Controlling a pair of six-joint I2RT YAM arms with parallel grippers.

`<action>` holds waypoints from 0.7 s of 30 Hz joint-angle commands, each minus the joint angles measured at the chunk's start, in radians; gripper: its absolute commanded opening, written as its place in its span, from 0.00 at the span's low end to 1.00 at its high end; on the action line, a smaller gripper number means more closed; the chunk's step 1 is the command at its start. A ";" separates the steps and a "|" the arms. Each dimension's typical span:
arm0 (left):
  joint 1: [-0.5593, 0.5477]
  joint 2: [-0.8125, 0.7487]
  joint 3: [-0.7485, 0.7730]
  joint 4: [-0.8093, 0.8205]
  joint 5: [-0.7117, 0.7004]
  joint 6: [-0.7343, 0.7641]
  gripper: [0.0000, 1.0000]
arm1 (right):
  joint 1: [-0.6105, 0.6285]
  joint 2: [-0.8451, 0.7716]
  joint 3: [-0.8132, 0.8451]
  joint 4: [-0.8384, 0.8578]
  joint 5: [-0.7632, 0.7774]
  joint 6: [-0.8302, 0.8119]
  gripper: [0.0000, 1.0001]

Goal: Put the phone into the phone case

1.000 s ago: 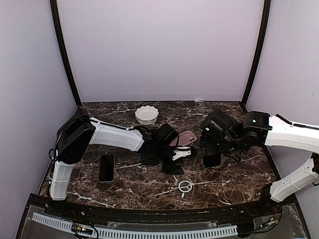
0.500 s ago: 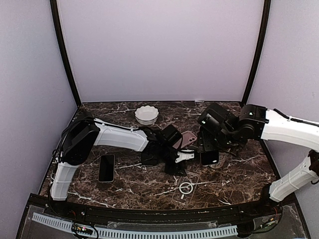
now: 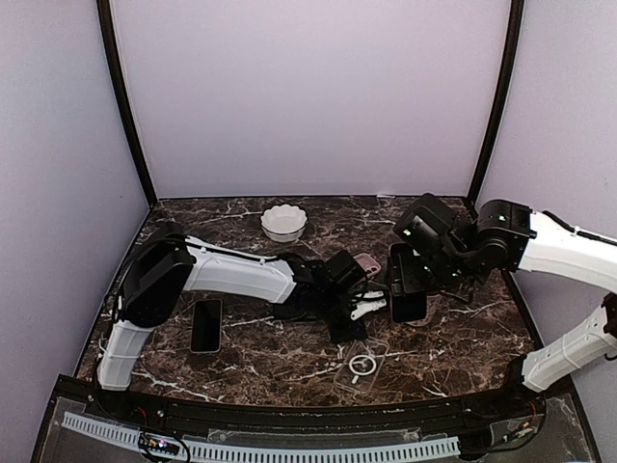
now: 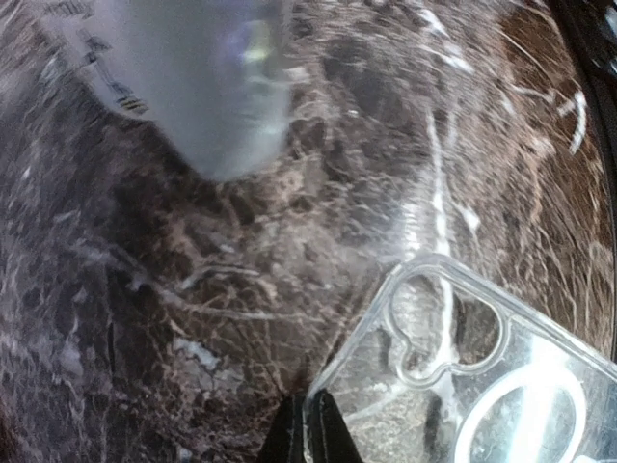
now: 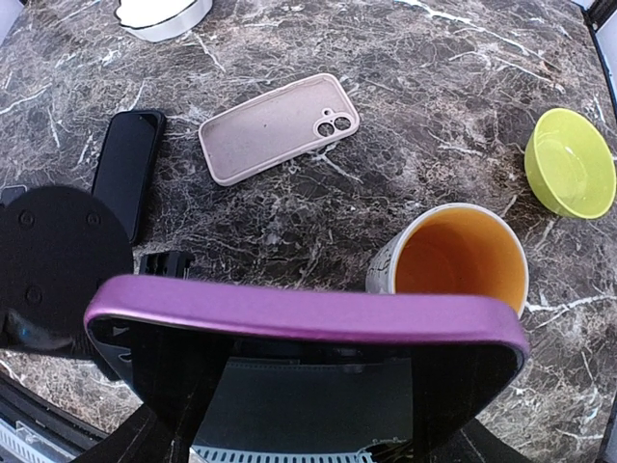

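Top: phone (image 3: 408, 309) is held in R claw (image 3: 413, 278), gripped tight; clear case (image 3: 362, 365) sits just under L claw (image 3: 359, 311). L wrist: clear case edge is pinched btwn closed tips. R wrist: phone is clamped crosswise. Both grasped; insertion not yet done.

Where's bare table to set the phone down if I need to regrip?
The table is bare front left, between the black phone and the clear case, and front right, past that case. The middle is crowded: pink case, clear case, mug and green bowl close together.
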 commanded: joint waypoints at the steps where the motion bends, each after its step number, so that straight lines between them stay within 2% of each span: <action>1: 0.001 -0.029 -0.072 -0.161 -0.301 -0.272 0.00 | -0.002 0.002 0.053 0.044 0.014 -0.020 0.00; 4: 0.003 -0.093 -0.120 -0.181 -0.619 -0.541 0.00 | 0.001 0.017 0.066 0.083 0.015 -0.034 0.00; 7: 0.001 -0.126 -0.165 -0.204 -0.796 -0.754 0.00 | 0.010 0.047 0.076 0.127 0.017 -0.047 0.00; 9: -0.003 -0.137 -0.179 -0.215 -0.861 -0.830 0.00 | 0.019 0.072 0.091 0.134 0.028 -0.048 0.00; 13: -0.010 -0.145 -0.197 -0.214 -0.951 -0.913 0.00 | 0.033 0.086 0.103 0.147 0.023 -0.051 0.00; 17: -0.016 -0.146 -0.207 -0.160 -0.959 -0.888 0.00 | 0.037 0.096 0.065 0.208 -0.022 -0.083 0.00; 19: -0.019 -0.148 -0.211 -0.154 -0.941 -0.885 0.11 | 0.038 0.107 0.049 0.234 -0.064 -0.114 0.00; 20: -0.020 -0.159 -0.216 -0.150 -0.930 -0.884 0.22 | 0.039 0.110 0.043 0.253 -0.087 -0.133 0.00; 21: -0.020 -0.169 -0.232 -0.134 -0.906 -0.877 0.27 | 0.038 0.113 0.035 0.277 -0.113 -0.155 0.00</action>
